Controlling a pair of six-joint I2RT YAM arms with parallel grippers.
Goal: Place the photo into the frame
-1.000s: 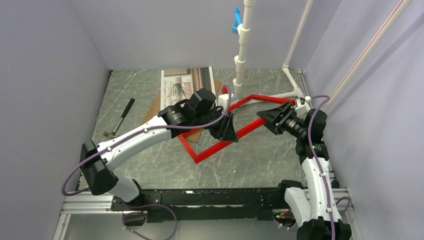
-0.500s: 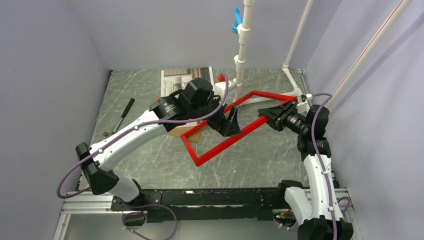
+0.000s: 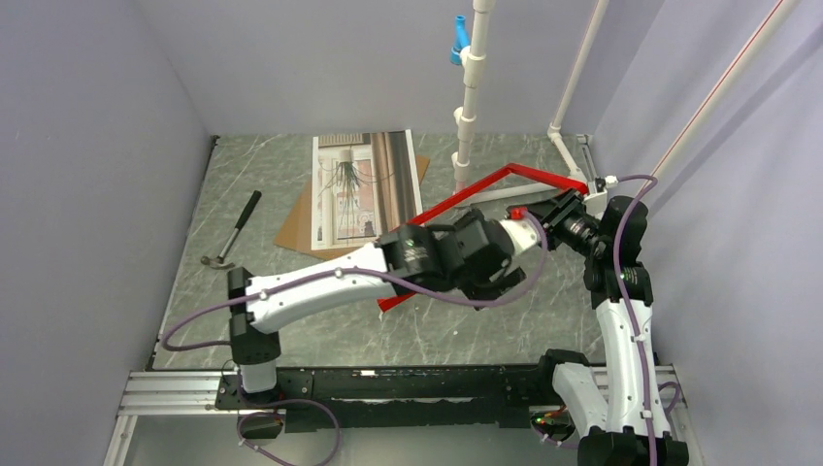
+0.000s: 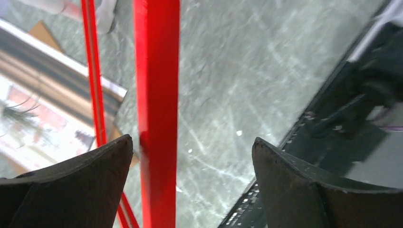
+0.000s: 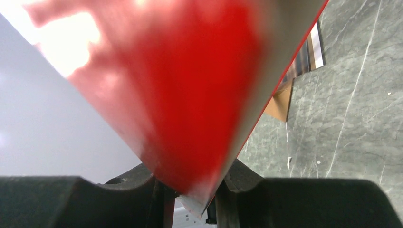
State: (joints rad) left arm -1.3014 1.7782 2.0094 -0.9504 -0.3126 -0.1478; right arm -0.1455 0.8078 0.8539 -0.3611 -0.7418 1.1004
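- Left gripper up front: fingers spread wide, with one red bar of the frame running between them. From the wrist view it touches neither.
- The frame sits tilted, held up well clear of the table.
- Right gripper is pinched tight on the frame's raised right end.
- Further back, the photo lies flat, picture side up, on a brown backing board, outside the frame.
- A hammer lies off to the left.
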